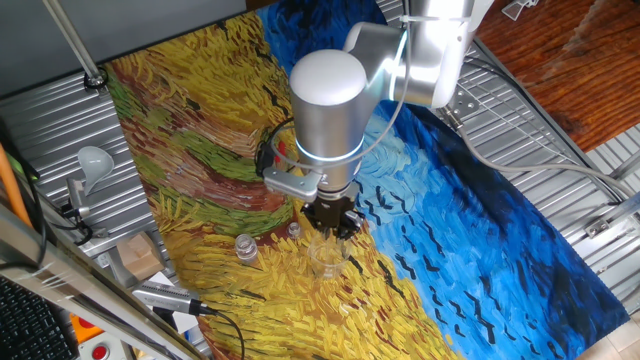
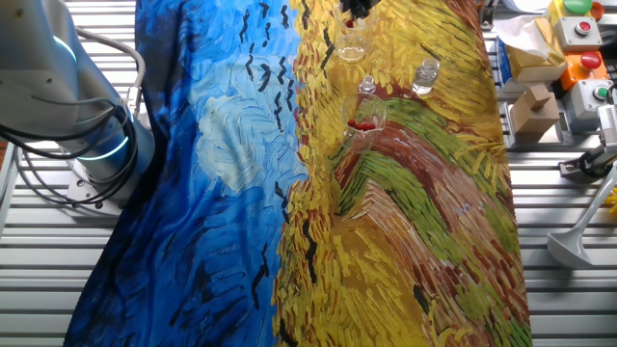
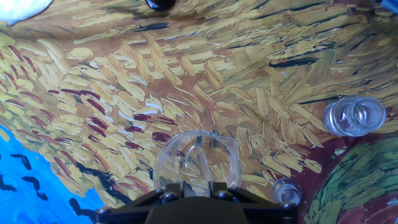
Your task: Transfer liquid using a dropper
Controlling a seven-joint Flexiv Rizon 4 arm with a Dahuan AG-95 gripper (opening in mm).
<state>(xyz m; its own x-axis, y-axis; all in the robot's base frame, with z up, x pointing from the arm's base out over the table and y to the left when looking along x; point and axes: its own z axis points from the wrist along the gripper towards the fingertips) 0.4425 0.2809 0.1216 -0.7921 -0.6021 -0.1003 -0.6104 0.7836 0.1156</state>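
My gripper (image 1: 333, 222) hangs just above a clear glass beaker (image 1: 325, 258) near the cloth's front edge. In the hand view the beaker (image 3: 196, 158) sits right below the gripper (image 3: 194, 185), whose two dark fingers stand a narrow gap apart. I see no red bulb between them. A faint thin line shows inside the beaker, and I cannot tell if it is a dropper. In the other fixed view, droppers with red bulbs (image 2: 362, 124) stand in a small glass (image 2: 366, 111), apart from the beaker (image 2: 352, 46). Only the tip of the gripper (image 2: 357, 8) shows at the top edge.
A clear vial (image 1: 245, 248) (image 2: 424, 75) (image 3: 354, 116) and a smaller bottle (image 1: 295, 230) (image 2: 367, 87) (image 3: 286, 190) stand near the beaker. A painted cloth (image 1: 200, 120) covers the table. Boxes and buttons (image 2: 578, 48) lie beyond its edge.
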